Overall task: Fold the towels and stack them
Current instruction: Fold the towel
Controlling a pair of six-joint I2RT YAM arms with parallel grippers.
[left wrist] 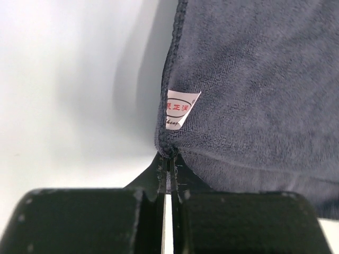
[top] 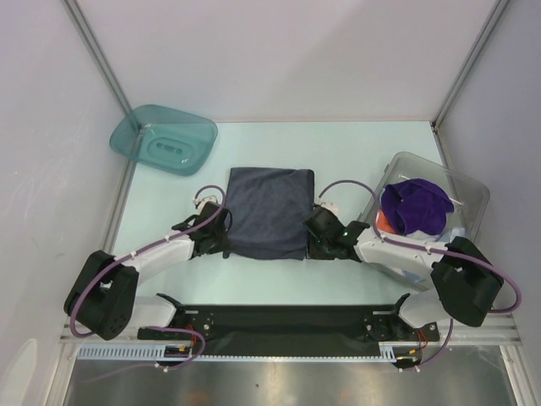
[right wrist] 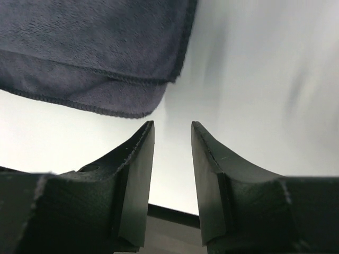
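Observation:
A dark grey-blue towel (top: pixel 268 211) lies folded in the middle of the table. My left gripper (top: pixel 225 239) is at its near left corner. In the left wrist view the left gripper (left wrist: pixel 169 154) is shut on the hem of the towel (left wrist: pixel 254 79), just below a white label (left wrist: pixel 180 108). My right gripper (top: pixel 314 237) stands at the near right corner. In the right wrist view it (right wrist: pixel 172 128) is open and holds nothing, with the towel's corner (right wrist: pixel 106 53) just ahead and to the left. A purple towel (top: pixel 414 205) lies bunched in the clear bin (top: pixel 473 190).
A teal tray (top: pixel 163 138) sits at the back left. The clear bin at the right also shows orange (top: pixel 382 222) and light-blue (top: pixel 457 233) cloth under the purple towel. Walls close in the left, back and right sides.

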